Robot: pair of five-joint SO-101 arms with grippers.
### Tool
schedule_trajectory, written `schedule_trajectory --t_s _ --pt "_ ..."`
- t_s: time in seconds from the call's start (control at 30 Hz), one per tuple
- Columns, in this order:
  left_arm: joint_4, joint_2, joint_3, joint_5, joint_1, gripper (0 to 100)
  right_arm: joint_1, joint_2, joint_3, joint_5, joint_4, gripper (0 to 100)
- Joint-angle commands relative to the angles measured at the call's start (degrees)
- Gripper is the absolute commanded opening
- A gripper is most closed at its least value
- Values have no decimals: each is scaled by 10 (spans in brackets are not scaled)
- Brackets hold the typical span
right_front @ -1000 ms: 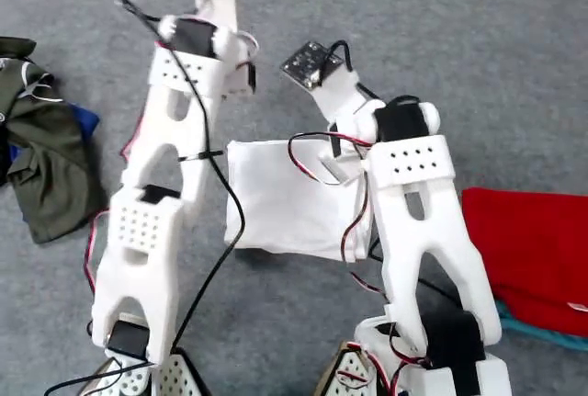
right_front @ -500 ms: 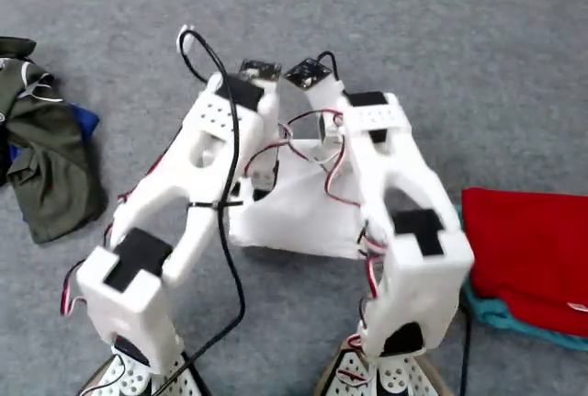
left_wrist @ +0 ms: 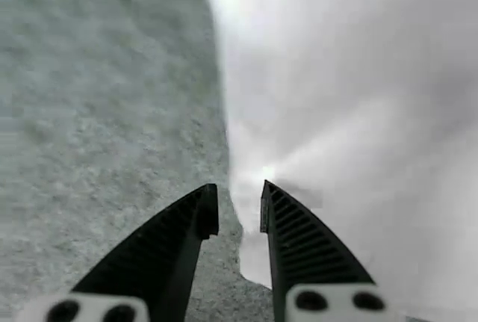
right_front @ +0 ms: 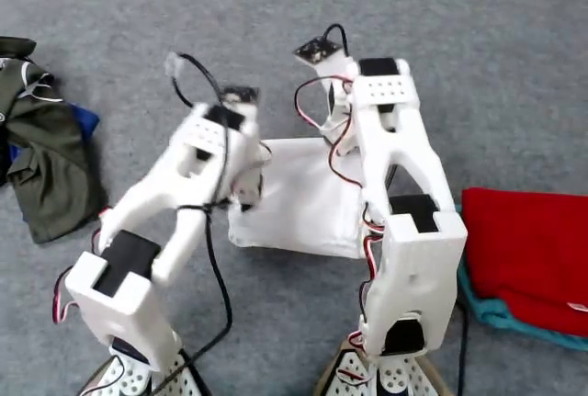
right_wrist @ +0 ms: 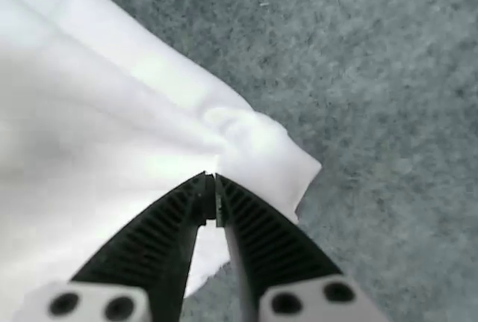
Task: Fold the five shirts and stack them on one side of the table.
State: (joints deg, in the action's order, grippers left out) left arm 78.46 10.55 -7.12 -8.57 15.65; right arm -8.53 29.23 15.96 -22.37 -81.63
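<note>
High view, centre of frame: white shirt. Lies flat on the grey desk, folded to a rough rectangle. Left arm slanting up from lower left of frame, wrist over the shirt's left edge. Right arm running up from bottom centre, wrist over the shirt's upper right corner.

Left wrist view: left end effector, black ribbed fingers spread a little, narrow gap at the tips. Straddles the white shirt's edge, cloth showing in the gap and beyond one finger, bare desk beyond the other. Not clamped on anything.

Right wrist view: right end effector, tips pressed together, holding nothing, at the white shirt's corner. Cloth puckered into a small bump just past the tips, desk beyond the corner.

Back to the high view, right edge of frame: red shirt, folded flat, on top of a teal shirt peeking out along its lower left side. Left edge of frame: olive shirt, crumpled, unfolded, with a blue shirt poking out from beneath. Both piles well apart from the white shirt.
</note>
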Motion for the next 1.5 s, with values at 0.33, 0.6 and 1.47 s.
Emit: schedule_trajectory --t_s 0.33,0.6,1.47 --pt "33 -22 221 1 -55 57 1 0 324 -8 -204 6" --pt "-58 50 186 1 -91 19 -7 -110 247 -4 -207 6" --pt "105 424 663 -4 -84 19 -71 -522 -638 90 197 6"
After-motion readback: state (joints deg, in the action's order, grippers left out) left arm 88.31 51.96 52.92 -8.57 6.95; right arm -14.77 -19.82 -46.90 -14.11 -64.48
